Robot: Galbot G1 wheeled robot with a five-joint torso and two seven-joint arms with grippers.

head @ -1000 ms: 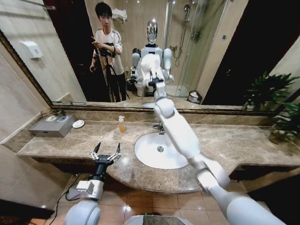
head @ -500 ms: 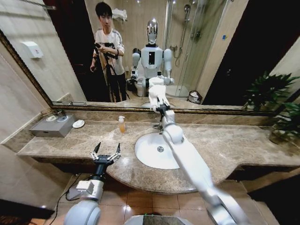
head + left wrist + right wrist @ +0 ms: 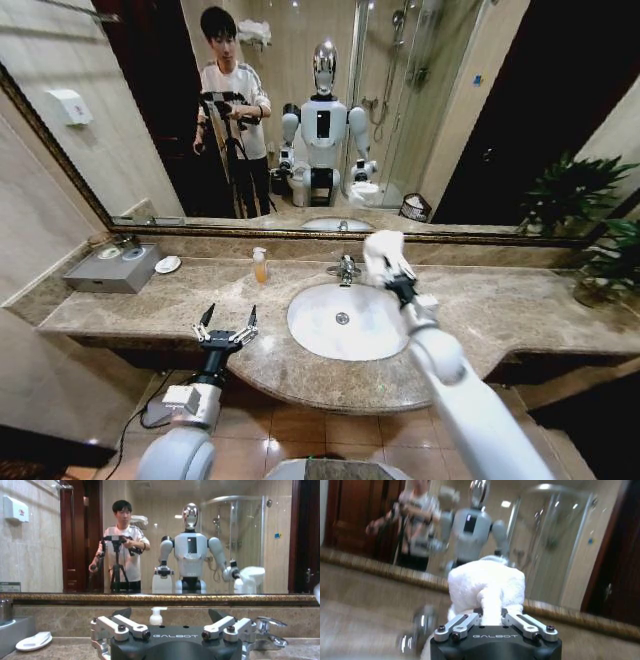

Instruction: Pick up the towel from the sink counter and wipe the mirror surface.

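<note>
My right gripper is shut on the white towel, bunched up above its fingers. It holds the towel over the sink counter, just right of the chrome faucet and level with the backsplash below the mirror. In the right wrist view the towel stands between the closed fingers of that gripper, with the mirror some way ahead. My left gripper hangs open at the counter's front edge, left of the white basin. In the left wrist view it holds nothing.
A soap bottle stands left of the faucet. A grey tray and a small white dish sit at the counter's far left. Potted plants crowd the right end. A person with a tripod shows reflected in the mirror.
My right arm has swung down and to the right with the towel, from high against the mirror to just above the counter beside the faucet. The left arm has stayed still.
</note>
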